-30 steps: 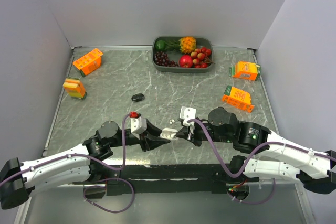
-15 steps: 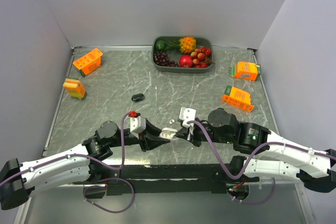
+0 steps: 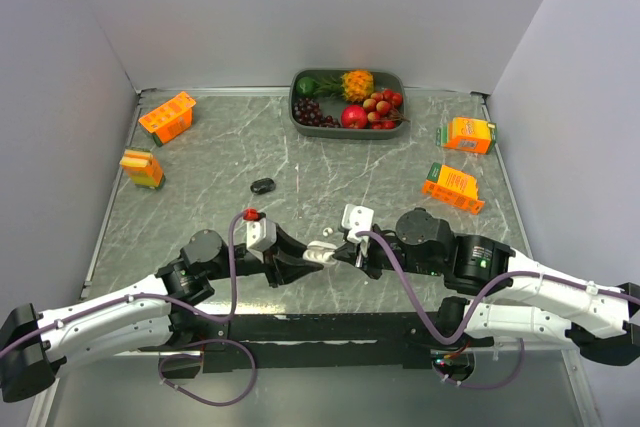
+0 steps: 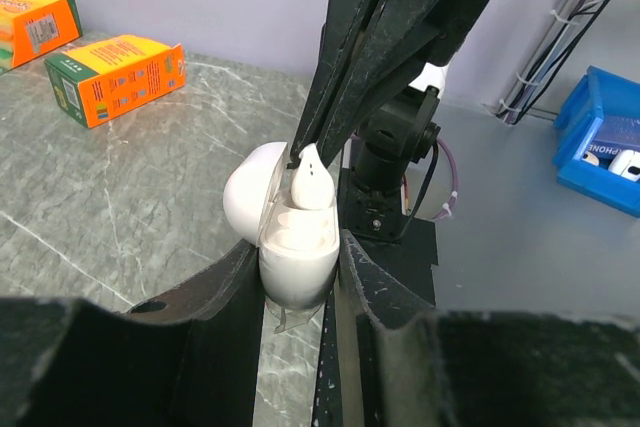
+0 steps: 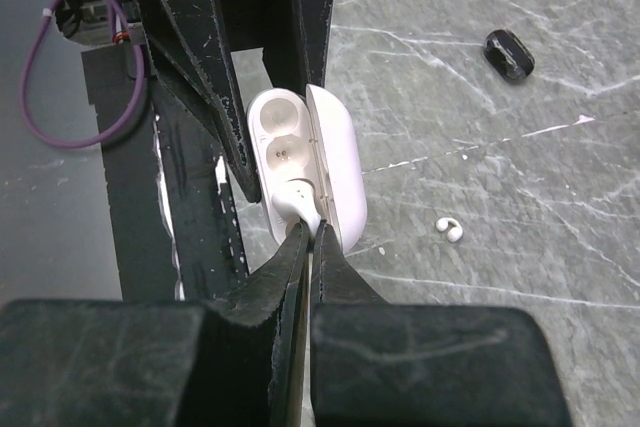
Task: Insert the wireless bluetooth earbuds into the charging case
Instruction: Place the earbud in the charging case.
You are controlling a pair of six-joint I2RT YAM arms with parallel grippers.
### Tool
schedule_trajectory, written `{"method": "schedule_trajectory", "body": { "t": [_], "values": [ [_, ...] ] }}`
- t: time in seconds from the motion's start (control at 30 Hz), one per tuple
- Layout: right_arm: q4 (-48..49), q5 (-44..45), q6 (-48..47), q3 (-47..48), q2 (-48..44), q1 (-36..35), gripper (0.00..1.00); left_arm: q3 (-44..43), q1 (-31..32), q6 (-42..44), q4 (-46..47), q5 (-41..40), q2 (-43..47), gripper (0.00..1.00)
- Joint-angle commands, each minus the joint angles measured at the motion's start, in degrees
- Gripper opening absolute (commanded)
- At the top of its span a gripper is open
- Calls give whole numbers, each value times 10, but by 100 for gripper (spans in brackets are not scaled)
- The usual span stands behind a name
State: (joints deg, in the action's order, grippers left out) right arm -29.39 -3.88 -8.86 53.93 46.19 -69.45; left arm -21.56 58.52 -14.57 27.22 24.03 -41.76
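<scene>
The left claw is closed on the white case, which it holds with the lid open, in front of the arm bases. The right claw is pinched shut on the stem of a white bud, whose rounded end sits at the mouth of one socket of the case. The bud stands proud of that socket, so it is judged not yet seated. The other socket of the case is empty. Against the earlier frames the change is slight: the left wrist has hardly moved, the case barely shifts, the right claw keeps its station, and neither grip has altered. Judgement: insertion is at its final press, proceeding by fine alignment rather than travel. A loose white bud lies on the surface just beyond the case, unmoved. A small black object lies farther beyond the case, also unmoved; whether it is a bud cannot be told. At least one more bud remains to be fetched.
</scene>
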Motion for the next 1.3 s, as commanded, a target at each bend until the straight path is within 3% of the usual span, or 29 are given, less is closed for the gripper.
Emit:
{"method": "schedule_trajectory", "body": {
  "t": [0.0, 0.6, 1.27],
  "values": [
    [0, 28, 0, -8, -11, -4, 0, -13, -3, -15, 85, 3, 14, 1],
    [35, 93, 12, -15, -15, -14, 0, -7, -2, -21, 98, 4, 12, 1],
    [33, 189, -25, -36, -13, -101, 0, -3, -4, -31, 122, -16, 19, 1]
  ]
}}
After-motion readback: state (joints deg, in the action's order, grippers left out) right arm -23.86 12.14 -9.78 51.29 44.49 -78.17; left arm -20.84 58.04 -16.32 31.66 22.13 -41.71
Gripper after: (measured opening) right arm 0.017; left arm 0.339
